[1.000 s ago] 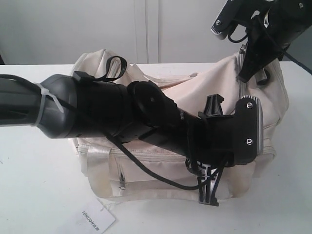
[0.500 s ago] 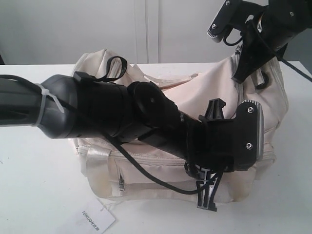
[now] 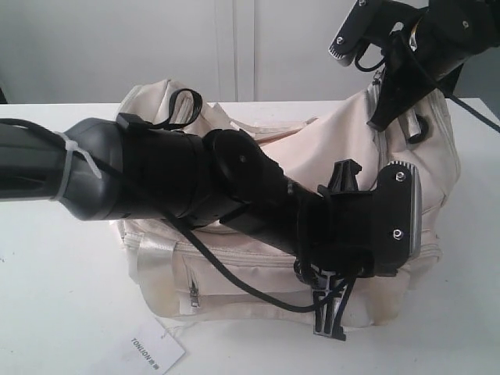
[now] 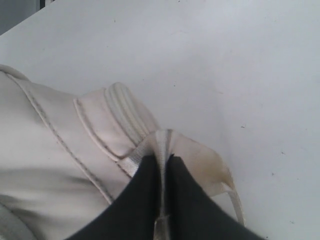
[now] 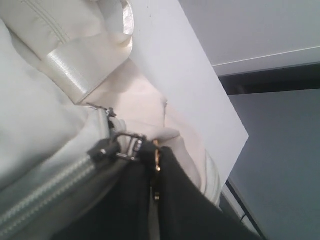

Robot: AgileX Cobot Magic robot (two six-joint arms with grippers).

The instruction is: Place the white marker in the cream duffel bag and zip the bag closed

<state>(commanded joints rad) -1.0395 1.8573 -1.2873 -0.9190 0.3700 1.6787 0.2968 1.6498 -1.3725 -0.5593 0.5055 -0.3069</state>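
Exterior: the left arm lies across the bag [image 3: 344, 148]. The left claw [image 3: 329, 316] is low at the bag's front corner and clamped; what it grips is hidden here. The right claw [image 3: 384, 117] sits above it at the same end, closed on the top seam, holding that end up off the desk [image 3: 62, 312]. The marker isn't visible in any view. It's likely inside the bag, but I can't confirm. The bag's long axis runs away from both claws, back along the left arm.

Left wrist: the left claw [image 4: 162, 161] is pinched narrow on a cream tab [image 4: 165, 140] at the bag corner. The bag body is beside the claw, with bare desk beyond it.

Right wrist: the right claw [image 5: 153, 150] is pinched on the gold pull [image 5: 157, 161], and the slider [image 5: 125, 145] is right at the fingertips. The teeth [image 5: 45, 197] trailing away from the claw are meshed, so the zipped track lies behind the right claw, along the bag's long axis. The right arm owns the pull; the left only anchors. My read is that the slider is at or near its end stop with little travel left. Any last tug should go away from the left claw's hold.

Versus a second ago: the right claw is slightly toward the left arm, and the bag end stands about as high as before. The left claw has dropped a bit. Both grips are unchanged.
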